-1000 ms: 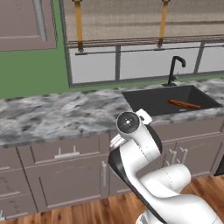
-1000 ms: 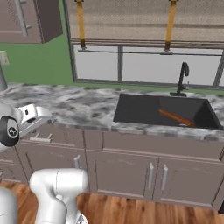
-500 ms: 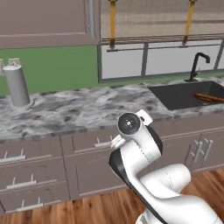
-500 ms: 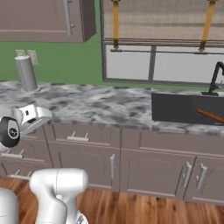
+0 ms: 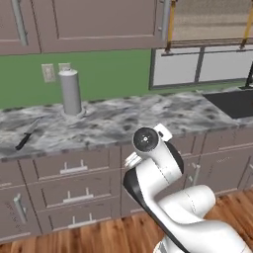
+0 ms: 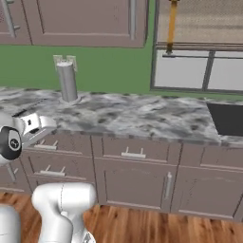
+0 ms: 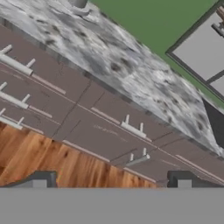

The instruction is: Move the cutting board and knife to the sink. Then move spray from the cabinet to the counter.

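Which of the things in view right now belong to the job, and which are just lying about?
For the job: knife on the counter; sink at far right.
Just lying about: upright grey cylinder; wall outlets; panelled-door cabinets; window.

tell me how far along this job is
Done: nothing I can confirm; the sink is cut off at the picture's edge, so the cutting board can't be checked. In hand: nothing; the gripper is open and empty, facing the drawers. Left: the knife lies on the counter, not yet moved; then the spray.
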{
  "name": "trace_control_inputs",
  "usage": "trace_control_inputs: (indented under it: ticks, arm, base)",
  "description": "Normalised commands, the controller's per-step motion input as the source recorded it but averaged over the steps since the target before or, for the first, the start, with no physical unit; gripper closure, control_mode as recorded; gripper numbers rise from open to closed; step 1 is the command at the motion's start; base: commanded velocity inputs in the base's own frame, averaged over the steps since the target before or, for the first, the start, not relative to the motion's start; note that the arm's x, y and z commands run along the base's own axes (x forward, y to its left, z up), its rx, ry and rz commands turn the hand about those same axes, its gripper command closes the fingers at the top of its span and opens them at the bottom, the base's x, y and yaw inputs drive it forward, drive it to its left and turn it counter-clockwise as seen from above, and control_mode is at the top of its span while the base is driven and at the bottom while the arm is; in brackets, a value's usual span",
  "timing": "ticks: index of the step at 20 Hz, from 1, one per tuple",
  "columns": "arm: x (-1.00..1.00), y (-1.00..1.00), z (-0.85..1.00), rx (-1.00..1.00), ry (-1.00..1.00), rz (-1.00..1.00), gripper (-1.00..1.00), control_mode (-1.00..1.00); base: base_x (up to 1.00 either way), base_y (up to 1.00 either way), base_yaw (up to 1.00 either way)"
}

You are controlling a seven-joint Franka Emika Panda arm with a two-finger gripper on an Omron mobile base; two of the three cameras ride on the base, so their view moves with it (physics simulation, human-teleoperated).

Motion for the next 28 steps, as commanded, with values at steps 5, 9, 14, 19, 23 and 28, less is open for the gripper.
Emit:
trace_control_inputs:
  ticks: [5,9,14,19,23,28]
  arm:
    - [0.00,0.00,0.00,0.00,0.00,0.00,-1.00,1.00]
    - [0.00,0.00,0.00,0.00,0.00,0.00,-1.00,1.00]
    - [0.00,0.00,0.00,0.00,0.00,0.00,-1.00,1.00]
    - [0.00,0.00,0.00,0.00,0.00,0.00,-1.00,1.00]
    - [0.00,0.00,0.00,0.00,0.00,0.00,-1.00,1.00]
    - [0.00,0.00,0.00,0.00,0.00,0.00,-1.00,1.00]
  base:
    - [0.07,1.00,-0.04]
    - [0.36,0.94,-0.04]
    - [0.43,0.77,-0.04]
    - [0.45,0.54,-0.03]
    - [0.47,0.53,-0.05]
    - [0.48,0.48,-0.05]
